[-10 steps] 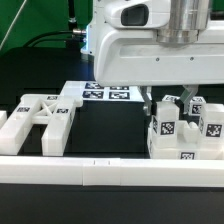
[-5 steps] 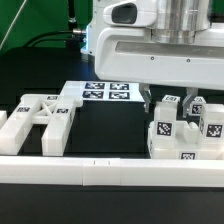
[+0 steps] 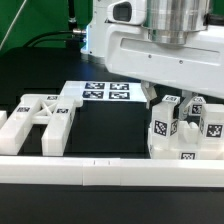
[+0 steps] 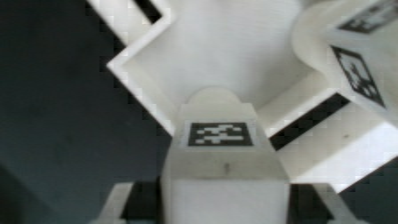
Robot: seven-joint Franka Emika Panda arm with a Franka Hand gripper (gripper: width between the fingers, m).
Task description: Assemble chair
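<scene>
While the hand turns in place over the last second, the gripper [image 4: 210,192] stays pinched on a rounded tagged part [image 4: 217,130]. The seat block [image 3: 185,140] sits lower right and the side frame [image 3: 45,115] lower left, both unmoved. You're likely mid-twist, with the part already set into the assembly.

White chair part [image 4: 219,170] bearing square tag [image 4: 219,134]; angled white frame [image 4: 187,65] beyond it (blurred); black table [image 4: 54,110] underneath.
</scene>
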